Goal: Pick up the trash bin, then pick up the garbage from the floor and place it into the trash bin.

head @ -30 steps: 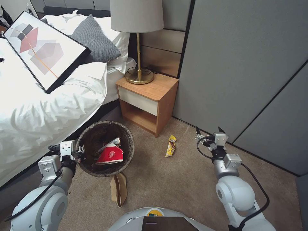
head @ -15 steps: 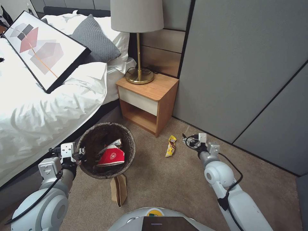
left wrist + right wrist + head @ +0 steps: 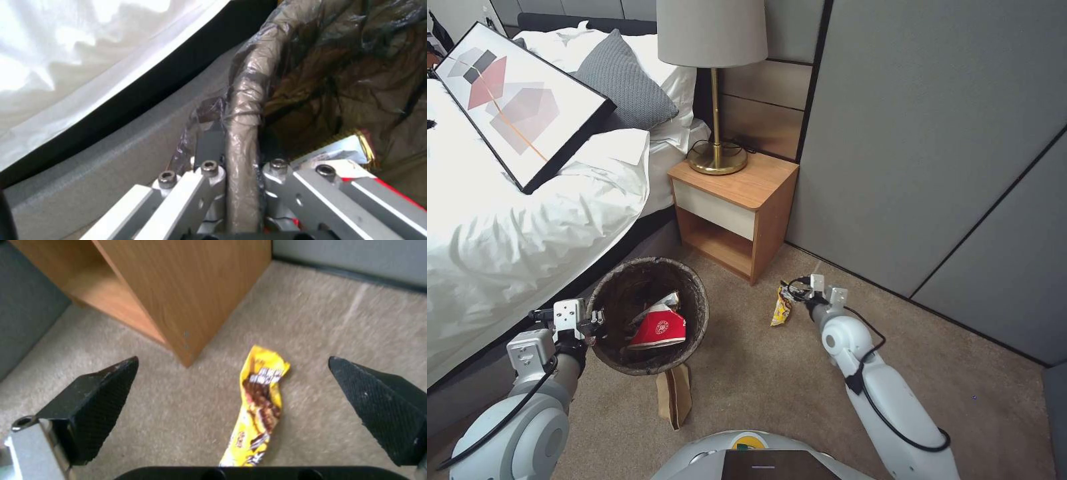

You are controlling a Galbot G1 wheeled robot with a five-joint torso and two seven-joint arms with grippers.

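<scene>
1. While your left hand (image 3: 587,325) clamps the rim of the trash bin (image 3: 690,320), you can see in the left wrist view that its fingers (image 3: 209,173) pinch the bag-wrapped rim (image 3: 242,133) from both sides.
2. You find the bin at about 11 o'clock from the robot's base, beside the bed (image 3: 527,233), with its dark liner folded over the edge.
3. Inside the bin lies a red-and-white wrapper (image 3: 658,328), with a paler piece (image 3: 660,300) just above it.
4. Your right hand (image 3: 795,295) hangs low over the carpet (image 3: 774,380) at about 12 o'clock, its black fingertips (image 3: 95,400) spread wide apart and holding nothing.
5. You have the yellow snack packet (image 3: 782,304) flat on the carpet just beside that hand; in the right wrist view the packet (image 3: 258,400) lies between the two spread fingertips, untouched.
6. At about 11 o'clock from the packet stands the wooden nightstand (image 3: 734,207), near its front corner (image 3: 186,340); a brass lamp (image 3: 715,100) stands on its top.
7. A brown paper piece (image 3: 674,393) lies on the carpet at the bin's 6 o'clock side, close to the robot's base and partly under the bin's edge.
8. A framed picture (image 3: 514,100) and a grey pillow (image 3: 620,80) rest on the bed at about 10 o'clock.
</scene>
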